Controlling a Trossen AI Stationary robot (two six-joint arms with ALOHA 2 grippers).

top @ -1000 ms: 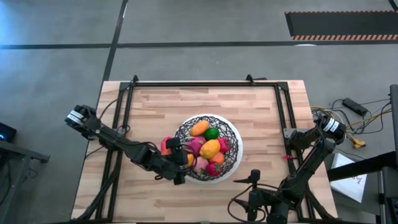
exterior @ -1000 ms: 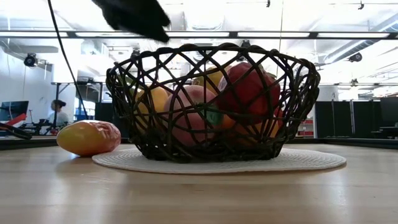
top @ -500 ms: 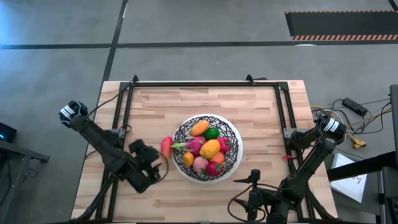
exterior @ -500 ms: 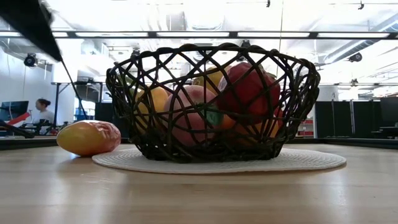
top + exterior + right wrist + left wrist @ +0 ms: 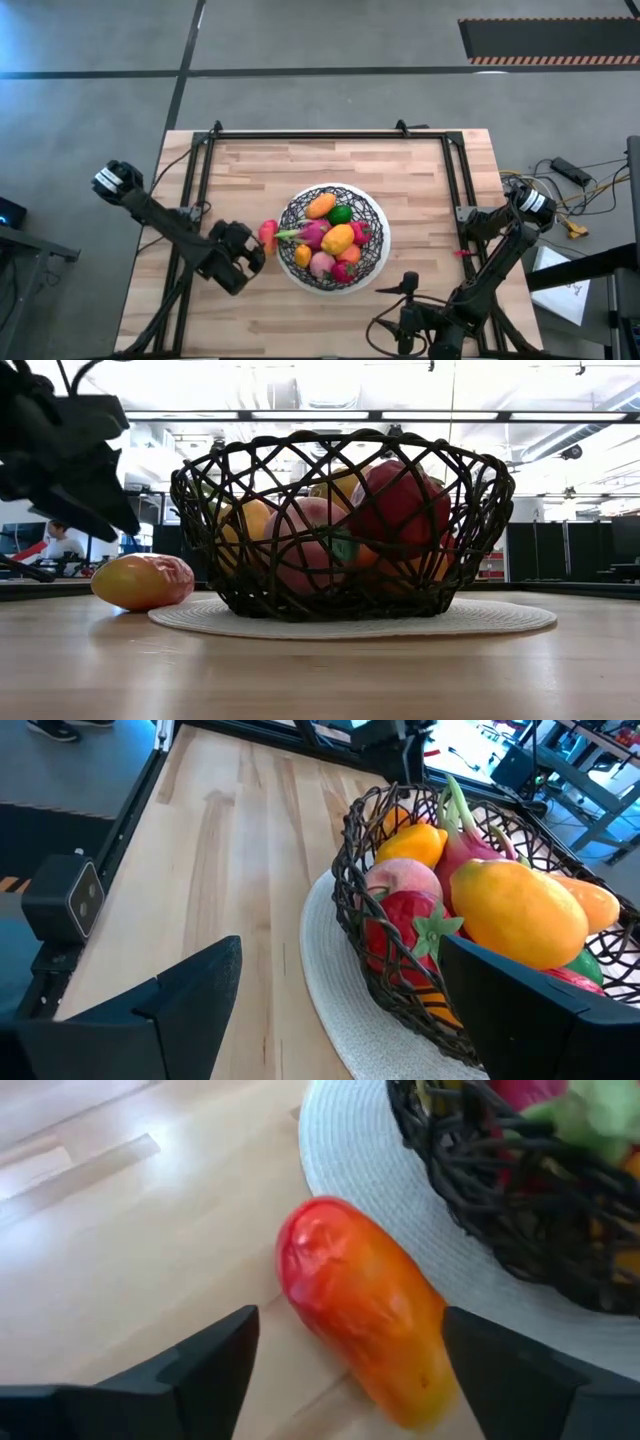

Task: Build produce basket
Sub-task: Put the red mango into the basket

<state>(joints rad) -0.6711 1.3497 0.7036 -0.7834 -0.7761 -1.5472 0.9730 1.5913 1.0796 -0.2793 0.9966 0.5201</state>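
Observation:
The basket [image 5: 372, 214], black wire on a white round base, stands mid-table with several toy fruits and vegetables in it. It also shows in the low view [image 5: 200, 510] and the right wrist view [image 5: 350, 880]. One red-orange-yellow fruit [image 5: 267, 236] lies on the table against the base's left edge [image 5: 340, 1190]. My left gripper [image 5: 256, 250] is open just near-left of this fruit. Its fingers [image 5: 205, 1365] are still above and short of the fruit [image 5: 365, 1315], not yet around it. My right gripper [image 5: 408, 285] waits open near the table's near edge.
Black frame rails [image 5: 200, 180] run along the table's left, far and right sides. A small grey box [image 5: 62, 898] sits at the table's edge beside my right arm. Bare wood lies left of and beyond the basket.
My left gripper has drawn back from over the basket's near-left rim toward the table's left edge, then come down and a little back toward the fruit lying beside the basket. The fruit and the basket have stayed where they were.

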